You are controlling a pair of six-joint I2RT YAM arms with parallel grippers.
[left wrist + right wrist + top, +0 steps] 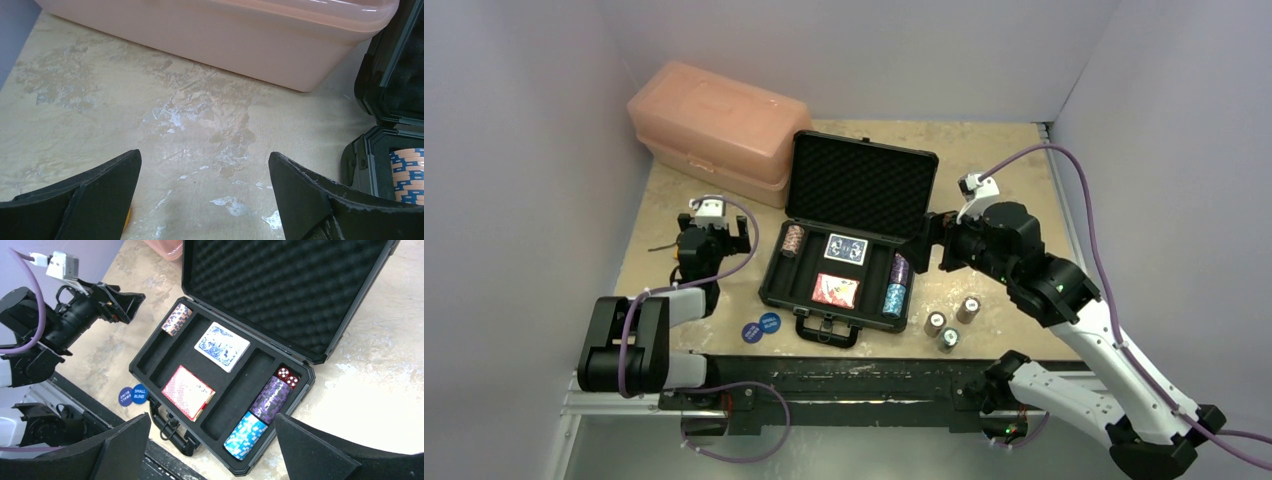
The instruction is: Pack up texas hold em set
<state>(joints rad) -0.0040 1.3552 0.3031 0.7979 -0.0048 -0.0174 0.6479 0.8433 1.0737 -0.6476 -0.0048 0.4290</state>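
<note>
Open briefcase (pixel 860 185) (decks (pixel 845 249), chips (pixel 894 298) inside)

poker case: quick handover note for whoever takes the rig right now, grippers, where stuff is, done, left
Left gripper: open, empty, over bare table left of the case.
Right gripper: open, empty, at the case's right edge.
Done: the case holds the blue deck, red deck, three packed stacks and dice.
Left: three loose stacks on the table right of the case, two discs at its front left; then shut the lid.
</note>
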